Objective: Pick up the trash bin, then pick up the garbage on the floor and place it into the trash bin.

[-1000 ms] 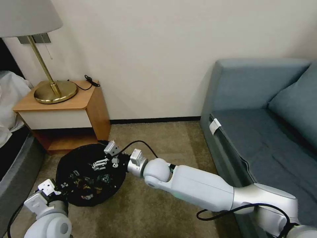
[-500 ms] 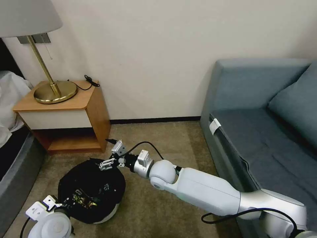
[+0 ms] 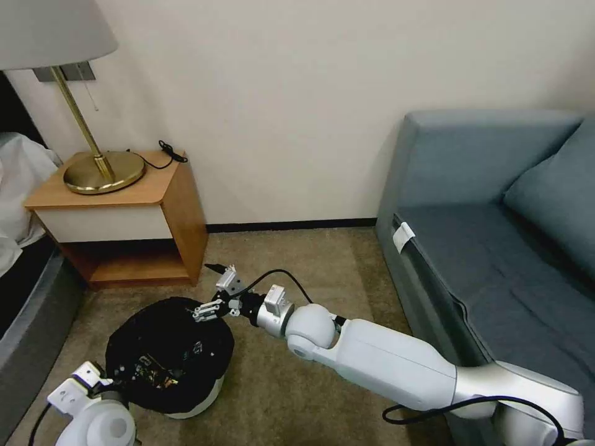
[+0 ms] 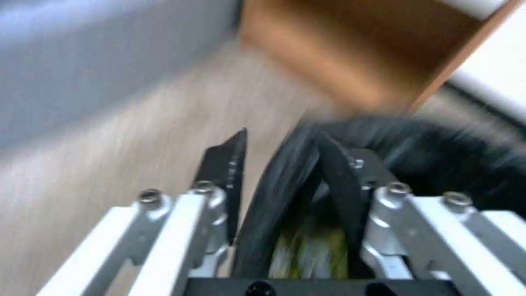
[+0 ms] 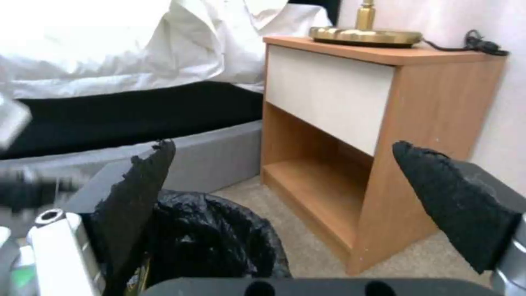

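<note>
Crinkled black plastic liner, faintly glossy, folded over the smooth white plastic wall of the trash bin [image 3: 168, 365]. Glossy scraps of garbage [image 3: 155, 371] inside, too small to tell apart. Matt black rough-textured pads [image 5: 449, 201] on the right gripper [image 3: 214, 291], with bare silvery metal links and screws. Same silvery metal and black pads on the left gripper [image 4: 285, 172], opening at the liner's rim. Smooth satin white arm shells. Short-piled tan carpet [image 3: 310, 260]. Matt warm wood nightstand [image 3: 118, 210] at far left, polished brass lamp base [image 3: 104, 171]. Blue-grey woven cloth sofa [image 3: 496, 235] at right.
</note>
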### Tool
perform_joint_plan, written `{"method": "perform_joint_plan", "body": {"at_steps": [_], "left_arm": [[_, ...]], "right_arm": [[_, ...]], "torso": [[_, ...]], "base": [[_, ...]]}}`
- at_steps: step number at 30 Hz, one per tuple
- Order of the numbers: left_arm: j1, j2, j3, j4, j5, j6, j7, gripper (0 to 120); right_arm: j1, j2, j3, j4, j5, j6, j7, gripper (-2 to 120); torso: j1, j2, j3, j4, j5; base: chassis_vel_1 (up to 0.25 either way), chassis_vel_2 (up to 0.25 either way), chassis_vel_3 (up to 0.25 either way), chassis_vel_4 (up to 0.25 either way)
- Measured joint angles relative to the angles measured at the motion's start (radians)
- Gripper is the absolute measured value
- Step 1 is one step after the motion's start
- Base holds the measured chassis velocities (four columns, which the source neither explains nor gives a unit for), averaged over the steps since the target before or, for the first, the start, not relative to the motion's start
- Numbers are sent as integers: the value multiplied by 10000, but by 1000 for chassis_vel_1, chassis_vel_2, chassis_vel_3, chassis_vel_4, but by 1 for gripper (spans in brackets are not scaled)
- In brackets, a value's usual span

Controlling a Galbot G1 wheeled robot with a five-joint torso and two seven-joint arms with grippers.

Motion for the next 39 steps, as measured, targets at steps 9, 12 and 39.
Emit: {"method": "perform_joint_plan", "body": {"at_steps": [9,12,39], "left_arm": [[628,3,-129,-134,1677,-1934,3851,77],[775,3,-129,-207,1825,-2600,4505,88],[586,57,494,288,3435,-4971,4622,100]], "right_arm": [[-732,-941,1053,1127,94,-368,422,100],[-1325,-1645,1768,1901,44,-461,702,100],[-12539,2556,10334,6748,-7906,1448,2720,100]], "torso": [[0,0,0,1,3],[0,-1,0,1,5],[0,-1,-2,0,-1]], "base": [[0,0,0,0],[0,0,0,0],[0,0,0,0]]}}
